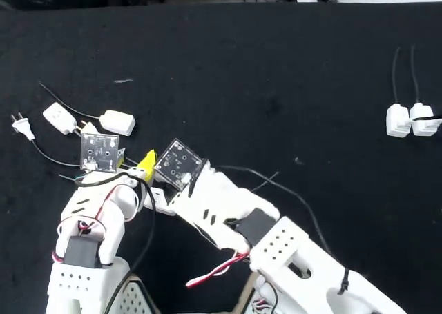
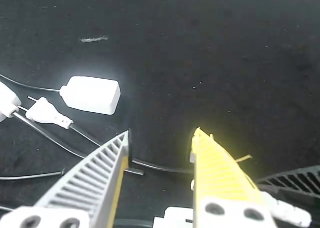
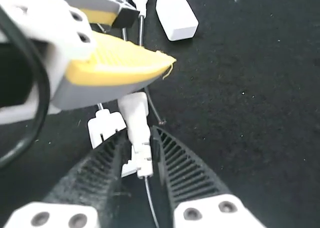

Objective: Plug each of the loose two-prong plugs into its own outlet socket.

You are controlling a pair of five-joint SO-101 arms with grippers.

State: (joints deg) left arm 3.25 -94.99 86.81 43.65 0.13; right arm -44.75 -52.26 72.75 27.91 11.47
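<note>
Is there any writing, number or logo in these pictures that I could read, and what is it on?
No text here can be read.
Plug in the right gripper: plain white, no print seen.
White block on the table: plain, no label seen.
Square boards on the wrists: small marks, too small to read.

On the desk [image 1: 262, 65], a loose plug [image 1: 23, 126] and socket [image 1: 117, 123] lie at centre left; two corded blocks [image 1: 409, 119] sit touching at the right edge. Another plug [image 3: 135, 112] sits in the right tool [image 3: 140, 133].
</note>
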